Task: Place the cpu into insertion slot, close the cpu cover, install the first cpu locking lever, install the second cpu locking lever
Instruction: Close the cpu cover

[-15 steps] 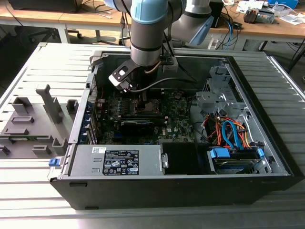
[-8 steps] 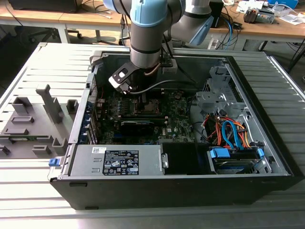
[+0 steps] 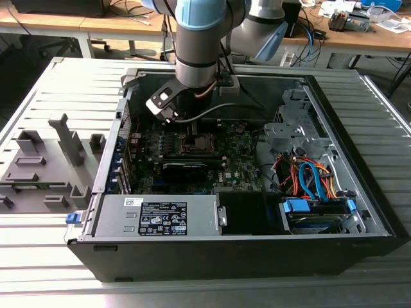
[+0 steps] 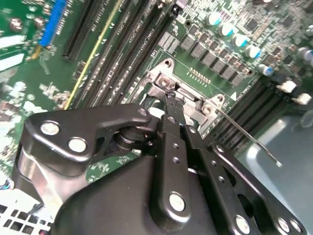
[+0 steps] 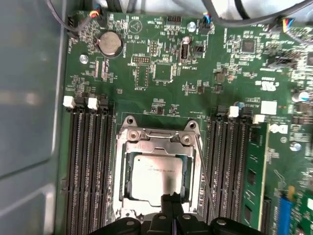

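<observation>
The cpu [image 5: 155, 174], a pale silver square, lies flat inside the insertion slot [image 5: 121, 182] on the green motherboard. Around it, the silvery cpu cover [image 5: 146, 145] lies down, with the chip showing through its window. My gripper [image 5: 171, 199] is shut, its black fingertips together over the socket edge nearest the camera. In the second wrist view the gripper [image 4: 170, 99] touches the socket's metal frame [image 4: 159, 81]. A thin locking lever [image 5: 203, 171] runs along one side of the socket; a second lever [image 4: 247, 138] angles up and away from it. In the exterior view, the arm [image 3: 199, 45] reaches down over the socket [image 3: 196, 142].
Black memory slots [image 5: 88, 161] flank the socket, and a green memory module [image 5: 257, 171] stands in the near bank. A coin battery [image 5: 110, 43] sits on the board. The case holds a power supply [image 3: 160, 215] and a drive cage with cables [image 3: 308, 179]. Grey fixtures [image 3: 45, 160] stand outside.
</observation>
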Controlling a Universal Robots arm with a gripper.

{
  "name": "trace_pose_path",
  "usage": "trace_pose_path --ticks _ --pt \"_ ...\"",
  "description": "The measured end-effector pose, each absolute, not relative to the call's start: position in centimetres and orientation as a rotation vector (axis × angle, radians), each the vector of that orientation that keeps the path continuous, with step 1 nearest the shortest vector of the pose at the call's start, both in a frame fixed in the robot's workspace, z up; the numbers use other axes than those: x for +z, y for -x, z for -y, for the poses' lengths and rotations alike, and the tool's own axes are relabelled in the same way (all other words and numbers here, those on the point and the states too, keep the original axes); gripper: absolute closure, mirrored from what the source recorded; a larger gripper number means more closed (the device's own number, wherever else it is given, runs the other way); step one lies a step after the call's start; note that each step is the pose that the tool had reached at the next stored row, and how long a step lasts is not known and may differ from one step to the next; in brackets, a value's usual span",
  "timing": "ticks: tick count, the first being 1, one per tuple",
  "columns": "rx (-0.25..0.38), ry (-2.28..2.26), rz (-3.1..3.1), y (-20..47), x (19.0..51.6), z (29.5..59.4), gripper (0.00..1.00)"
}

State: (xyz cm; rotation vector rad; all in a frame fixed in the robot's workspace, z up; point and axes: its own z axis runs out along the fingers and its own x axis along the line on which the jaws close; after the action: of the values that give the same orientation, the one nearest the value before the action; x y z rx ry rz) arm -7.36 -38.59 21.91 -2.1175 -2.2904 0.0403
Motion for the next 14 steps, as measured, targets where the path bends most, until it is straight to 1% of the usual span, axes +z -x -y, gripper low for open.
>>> trace_pose_path --ticks 4,14 --pt "0.041 2.117 2.291 7.4 23.8 38.6 0.89" --pt "0.049 2.113 2.285 5.4 24.1 38.6 0.89"
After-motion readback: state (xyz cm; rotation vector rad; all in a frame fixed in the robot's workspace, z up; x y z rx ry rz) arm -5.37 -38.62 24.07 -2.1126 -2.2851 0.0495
